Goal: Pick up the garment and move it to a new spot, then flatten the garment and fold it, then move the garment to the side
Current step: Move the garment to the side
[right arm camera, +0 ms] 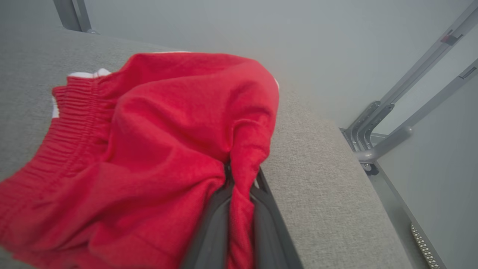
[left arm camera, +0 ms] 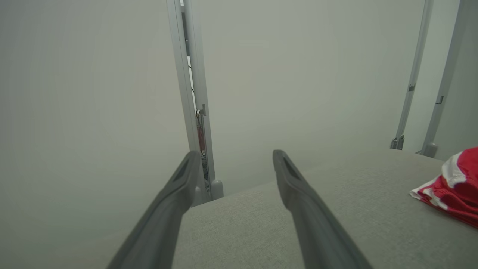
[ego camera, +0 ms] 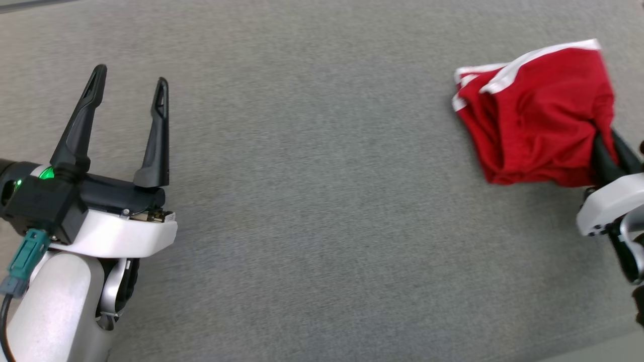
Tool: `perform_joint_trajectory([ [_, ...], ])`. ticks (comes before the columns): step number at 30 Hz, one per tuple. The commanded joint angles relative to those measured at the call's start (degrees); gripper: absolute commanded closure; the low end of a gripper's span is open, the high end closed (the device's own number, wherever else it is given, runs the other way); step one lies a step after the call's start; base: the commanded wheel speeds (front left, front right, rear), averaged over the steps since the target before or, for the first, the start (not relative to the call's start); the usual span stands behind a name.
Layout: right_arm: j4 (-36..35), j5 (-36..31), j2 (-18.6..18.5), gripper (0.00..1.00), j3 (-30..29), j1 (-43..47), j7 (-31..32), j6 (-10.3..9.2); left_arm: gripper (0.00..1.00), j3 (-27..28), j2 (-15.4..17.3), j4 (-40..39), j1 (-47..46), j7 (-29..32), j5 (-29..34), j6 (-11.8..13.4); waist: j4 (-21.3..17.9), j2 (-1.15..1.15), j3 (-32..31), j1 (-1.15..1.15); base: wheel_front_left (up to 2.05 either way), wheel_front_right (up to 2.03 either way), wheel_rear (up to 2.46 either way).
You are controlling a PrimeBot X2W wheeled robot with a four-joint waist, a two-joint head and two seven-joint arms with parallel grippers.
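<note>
The garment (ego camera: 533, 110) is a pair of red shorts with white trim, bunched at the far right of the grey table (ego camera: 322, 201). My right gripper (ego camera: 604, 138) is shut on a fold of its red cloth, which drapes over the fingertips. In the right wrist view the garment (right arm camera: 149, 149) spreads to the left, its ribbed waistband toward the left, and a pinch of cloth runs between my right gripper (right arm camera: 239, 175) fingers. My left gripper (ego camera: 131, 85) stands open at the left, far from the garment, with nothing between its fingers. The left wrist view has the open left gripper (left arm camera: 233, 160) and the garment (left arm camera: 455, 186) at the right edge.
The table's right edge (right arm camera: 354, 160) runs close beside the garment, with grey metal frame legs (right arm camera: 384, 123) beyond it. More frame posts (left arm camera: 194, 93) stand past the table's far edge. A wide stretch of bare grey cloth surface lies between the two grippers.
</note>
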Motion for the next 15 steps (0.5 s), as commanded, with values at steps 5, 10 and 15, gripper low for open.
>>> perform_joint_trajectory([
  [5,3.9,-2.3,-2.6,1.0,-0.8,-4.0,-2.2,-0.01,0.0,-0.9,1.2,-1.7,-2.2,1.6,1.3,-0.8,-4.0,0.0,2.7,0.0,0.0,0.0,0.0],
  [10,7.9,-4.4,-3.4,1.0,-0.9,-7.3,-4.5,-0.01,0.0,-1.5,1.9,-2.5,-3.9,2.8,1.5,-1.2,-5.2,0.0,3.7,0.0,0.0,0.0,0.0],
  [15,11.6,-5.3,-2.5,0.0,-2.2,-10.3,-6.2,-0.01,0.0,-2.1,1.8,-2.8,-4.3,3.0,1.8,-1.2,-5.6,0.0,4.1,0.0,0.0,0.0,0.0],
])
